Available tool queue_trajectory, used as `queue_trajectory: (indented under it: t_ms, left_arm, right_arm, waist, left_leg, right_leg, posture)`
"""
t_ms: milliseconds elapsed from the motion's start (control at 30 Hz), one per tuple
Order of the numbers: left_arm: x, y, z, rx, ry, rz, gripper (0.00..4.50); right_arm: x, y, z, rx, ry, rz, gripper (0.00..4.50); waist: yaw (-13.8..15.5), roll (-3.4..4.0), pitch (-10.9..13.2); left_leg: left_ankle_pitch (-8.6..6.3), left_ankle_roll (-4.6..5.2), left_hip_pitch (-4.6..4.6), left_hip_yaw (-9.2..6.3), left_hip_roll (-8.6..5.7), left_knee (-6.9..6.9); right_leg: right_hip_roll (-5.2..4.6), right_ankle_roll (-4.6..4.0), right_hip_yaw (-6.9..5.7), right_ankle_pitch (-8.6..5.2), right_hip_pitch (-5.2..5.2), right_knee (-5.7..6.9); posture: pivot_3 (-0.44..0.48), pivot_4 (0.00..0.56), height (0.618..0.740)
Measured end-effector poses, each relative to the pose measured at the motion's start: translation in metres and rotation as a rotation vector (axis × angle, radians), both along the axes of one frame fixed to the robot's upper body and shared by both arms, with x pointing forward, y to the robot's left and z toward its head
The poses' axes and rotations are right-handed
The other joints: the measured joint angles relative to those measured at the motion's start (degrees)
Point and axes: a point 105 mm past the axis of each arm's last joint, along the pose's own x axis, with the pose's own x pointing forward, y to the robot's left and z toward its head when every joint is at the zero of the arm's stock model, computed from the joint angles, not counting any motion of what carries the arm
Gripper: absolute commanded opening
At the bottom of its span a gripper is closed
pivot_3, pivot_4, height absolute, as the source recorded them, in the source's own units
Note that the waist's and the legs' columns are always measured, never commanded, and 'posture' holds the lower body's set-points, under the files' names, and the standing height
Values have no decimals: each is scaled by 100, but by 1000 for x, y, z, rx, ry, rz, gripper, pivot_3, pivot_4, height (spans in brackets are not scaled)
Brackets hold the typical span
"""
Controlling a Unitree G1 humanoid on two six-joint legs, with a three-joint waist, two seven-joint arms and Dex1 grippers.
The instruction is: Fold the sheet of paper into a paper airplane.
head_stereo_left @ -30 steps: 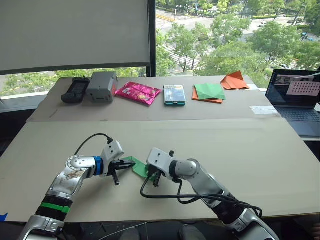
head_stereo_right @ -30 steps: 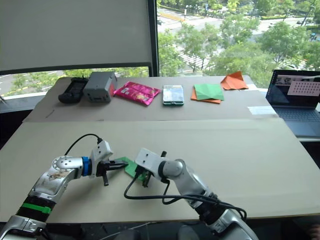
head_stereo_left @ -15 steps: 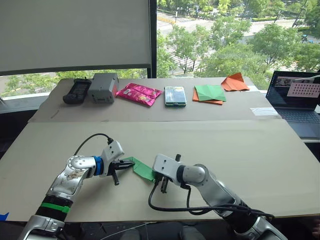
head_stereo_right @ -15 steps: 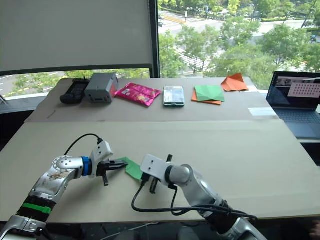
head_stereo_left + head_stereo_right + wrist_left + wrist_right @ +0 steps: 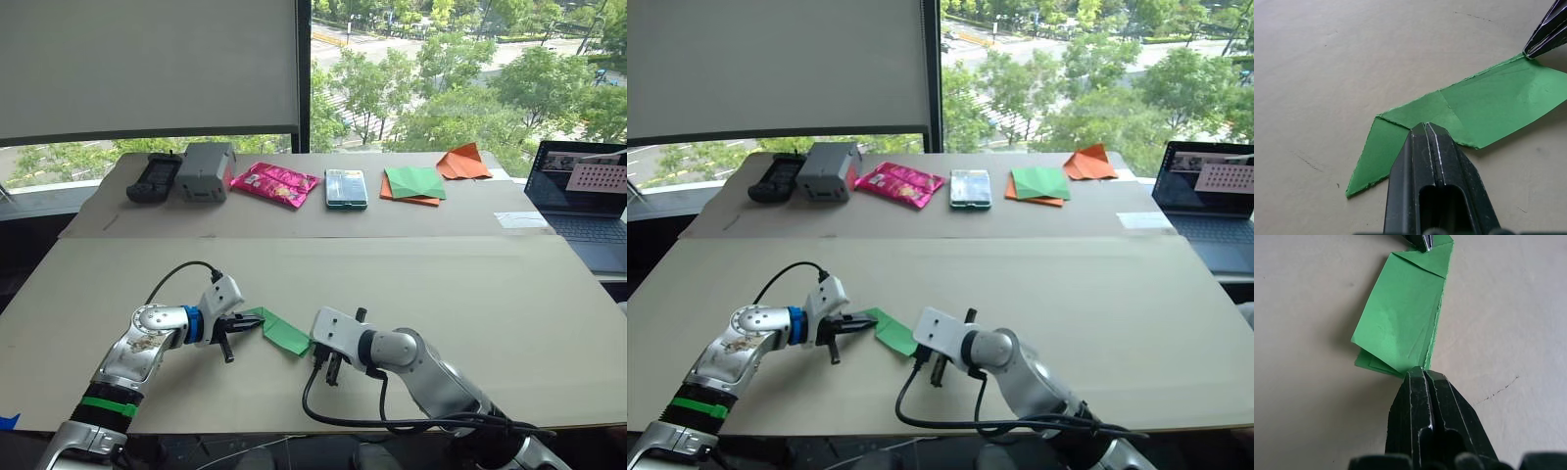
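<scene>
My left gripper (image 5: 257,321) is shut, its tips pressing down on one end of the folded sheet of paper (image 5: 281,332), which lies on the near table (image 5: 470,284) between my two arms. My right gripper (image 5: 1423,373) has its fingers pressed together (nothing between them that I can make out), tips touching the paper's other end. From the left gripper, the right one sits at about four o'clock.
</scene>
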Motion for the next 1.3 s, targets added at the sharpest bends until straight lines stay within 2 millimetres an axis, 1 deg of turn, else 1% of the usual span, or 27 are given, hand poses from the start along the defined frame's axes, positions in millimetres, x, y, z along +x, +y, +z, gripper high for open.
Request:
queue_trajectory:
  t_ms: [100, 200, 267, 333, 400, 433, 600, 733, 833, 933, 1000, 1067, 1133, 1200, 1300]
  left_arm:
    - [1, -1, 1, 3, -4, -4, 0]
    - [1, -2, 2, 3, -9, -6, 0]
    - [1, -2, 3, 3, -10, -9, 0]
    - [1, -2, 3, 3, -11, -8, 0]
    - [2, -2, 4, 4, -14, -8, 0]
    - [2, -2, 4, 4, -15, -9, 0]
    - [2, -2, 5, 7, -18, -7, 0]
    - [2, -1, 5, 8, -14, -3, 0]
    - [1, -2, 5, 8, -15, -5, 0]
    - [1, -2, 5, 9, -15, -6, 0]
    - [1, -2, 5, 9, -14, -5, 0]
    - [1, -2, 6, 9, -16, -5, 0]
    - [2, -2, 6, 10, -18, -5, 0]
    - [1, -3, 6, 10, -19, -7, 0]
    - [1, -3, 6, 10, -19, -7, 0]
  right_arm:
    - [1, -4, 4, -8, 12, -11, 29]
    - [2, -2, 10, 34, 43, -35, 29]
    - [3, 4, 14, 81, 62, -49, 29]
    - [7, 15, 26, 142, 44, -46, 29]
    - [10, 20, 35, 168, 18, -48, 29]
    - [11, 21, 36, 172, 13, -52, 29]
    - [17, 11, 35, 157, 0, -89, 29]
    - [22, 8, 41, 155, -24, -98, 29]
    - [26, 9, 48, 153, -49, -89, 29]
    - [23, 16, 57, 194, -34, -61, 29]
    - [18, 27, 62, 238, -21, -36, 29]
    - [12, 41, 60, 260, 1, -7, 29]
    - [10, 50, 53, 274, 43, -5, 29]
    - [10, 52, 41, 266, 76, -19, 29]
    - [11, 43, 19, 238, 122, -59, 29]
  waist:
    - [29, -13, 9]
    - [40, -23, 31]
    - [32, -23, 46]
    - [4, -14, 62]
    - [-9, -11, 63]
    - [-6, -12, 62]
    - [-20, -18, 67]
    - [-67, -11, 74]
    - [-76, -9, 75]
    - [-78, -10, 76]
    - [-92, -10, 76]
    - [-96, -9, 76]
    - [-94, -10, 76]
    - [-87, -12, 77]
    - [-83, -16, 78]
  left_leg:
    - [0, 0, 0, 0, 1, 0]
    - [-8, -13, -1, 0, 1, 0]
    - [-8, -13, -1, 0, 1, -1]
    - [-7, -11, -2, -1, 2, -2]
    - [-3, -4, -1, -1, 2, -2]
    - [1, 1, -2, -1, 2, -2]
    - [1, 1, -5, -1, 1, 0]
    - [1, 1, -4, -1, 2, -3]
    - [1, 2, -3, -2, 2, -3]
    - [1, 2, -4, -2, 1, -2]
    - [1, 2, -3, -3, 2, -4]
    - [1, 2, -1, -3, 2, -6]
    - [1, 2, -2, -3, 2, -6]
    - [1, 2, -4, -3, 1, -4]
    - [1, 2, -4, -3, 1, -4]
  right_leg:
    - [0, 0, -1, 0, -2, 1]
    - [1, 0, 0, 0, -5, 2]
    - [2, 0, 0, 0, -8, 5]
    - [3, 1, -1, 1, -10, 6]
    - [3, 1, -2, 1, -8, 7]
    - [2, 1, -2, 1, -6, 6]
    - [2, 2, 0, 2, -7, 4]
    - [2, 2, -1, 2, -9, 6]
    - [3, 2, -2, 2, -7, 6]
    - [2, 3, 0, 3, -6, 6]
    - [4, 3, -1, 3, -7, 7]
    - [3, 3, -1, 3, -8, 8]
    - [3, 2, -1, 3, -7, 7]
    - [2, 2, -1, 3, -6, 6]
    - [2, 2, 0, 3, -5, 5]
  posture:
    - [0, 150, 740]
    - [0, 150, 740]
    - [0, 150, 740]
    - [0, 150, 740]
    - [0, 150, 740]
    - [0, 150, 740]
    - [0, 150, 740]
    - [0, 150, 740]
    - [0, 150, 740]
    - [0, 150, 740]
    - [0, 150, 740]
    - [0, 150, 740]
    - [0, 150, 740]
    - [0, 150, 740]
    - [0, 150, 740]
